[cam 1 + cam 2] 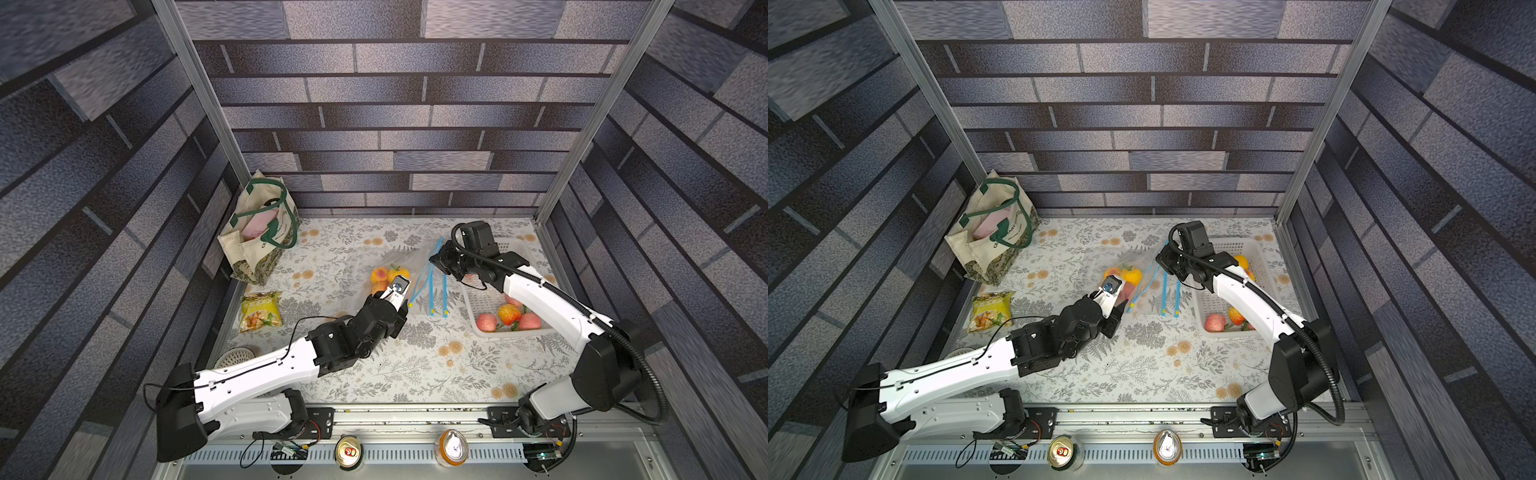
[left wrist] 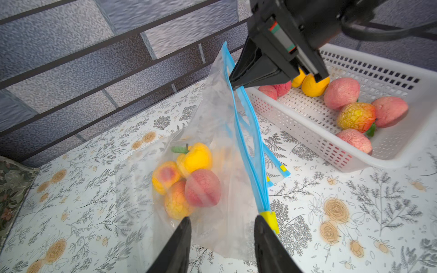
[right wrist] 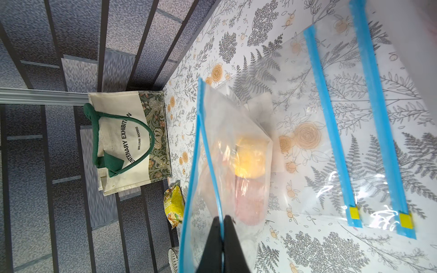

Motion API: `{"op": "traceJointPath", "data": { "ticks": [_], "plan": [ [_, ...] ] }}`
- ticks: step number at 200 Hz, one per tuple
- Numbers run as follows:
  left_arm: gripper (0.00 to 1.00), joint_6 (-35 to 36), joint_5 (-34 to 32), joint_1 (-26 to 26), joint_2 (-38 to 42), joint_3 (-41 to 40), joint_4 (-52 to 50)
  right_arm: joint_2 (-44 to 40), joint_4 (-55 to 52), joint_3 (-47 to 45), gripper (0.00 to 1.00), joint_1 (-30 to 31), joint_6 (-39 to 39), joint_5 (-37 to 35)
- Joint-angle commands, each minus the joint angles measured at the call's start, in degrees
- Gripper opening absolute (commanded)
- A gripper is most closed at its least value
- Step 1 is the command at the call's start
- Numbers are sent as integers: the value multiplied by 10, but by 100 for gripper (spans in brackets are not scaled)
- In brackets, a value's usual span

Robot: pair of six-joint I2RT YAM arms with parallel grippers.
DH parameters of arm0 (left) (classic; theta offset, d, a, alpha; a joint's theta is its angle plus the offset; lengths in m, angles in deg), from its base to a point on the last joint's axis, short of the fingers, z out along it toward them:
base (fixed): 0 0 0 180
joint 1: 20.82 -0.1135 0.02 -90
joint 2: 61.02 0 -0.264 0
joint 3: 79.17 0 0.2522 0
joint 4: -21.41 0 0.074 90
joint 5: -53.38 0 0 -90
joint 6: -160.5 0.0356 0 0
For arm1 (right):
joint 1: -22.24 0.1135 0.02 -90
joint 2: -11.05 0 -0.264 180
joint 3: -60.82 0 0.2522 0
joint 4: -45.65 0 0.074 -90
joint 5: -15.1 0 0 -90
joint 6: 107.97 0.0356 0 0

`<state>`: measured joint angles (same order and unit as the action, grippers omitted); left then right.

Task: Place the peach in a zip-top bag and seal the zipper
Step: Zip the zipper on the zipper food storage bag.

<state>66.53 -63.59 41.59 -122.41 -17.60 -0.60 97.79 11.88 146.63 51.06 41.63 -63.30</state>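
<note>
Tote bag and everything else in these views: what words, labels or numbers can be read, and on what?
"ENTENARY EXHIBITI" then "N" on the tote bag: start hidden, a green handle crosses it.
"WILLIAM MORRIS" in smaller letters alongside, same bag.
Snack packet: print too blurred to read.
Silver can: red mark on top, unreadable.

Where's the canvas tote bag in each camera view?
Top view: tote bag, far-left table corner.
Top view: same corner.
Left wrist: only its floral edge, at the frame border.
Right wrist: printed side, against the wall.
Shared landmark: fruit-filled zip-top bag.
</note>
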Motion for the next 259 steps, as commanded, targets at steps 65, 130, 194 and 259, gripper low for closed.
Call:
{"op": "traceJointPath", "data": {
  "ticks": [65,130,194,259],
  "plan": [
    [47,19,-9,0,-41,1,-29,13,-18,24,0,4,8,-6],
    [39,12,39,-20,-28,-12,-8,14,-21,27,0,4,9,-4],
    [31,9,64,-43,-23,-20,4,13,-27,29,0,11,6,-3],
    [35,16,84,-43,-35,-13,24,13,-27,26,0,15,6,-2]
  ]
}}
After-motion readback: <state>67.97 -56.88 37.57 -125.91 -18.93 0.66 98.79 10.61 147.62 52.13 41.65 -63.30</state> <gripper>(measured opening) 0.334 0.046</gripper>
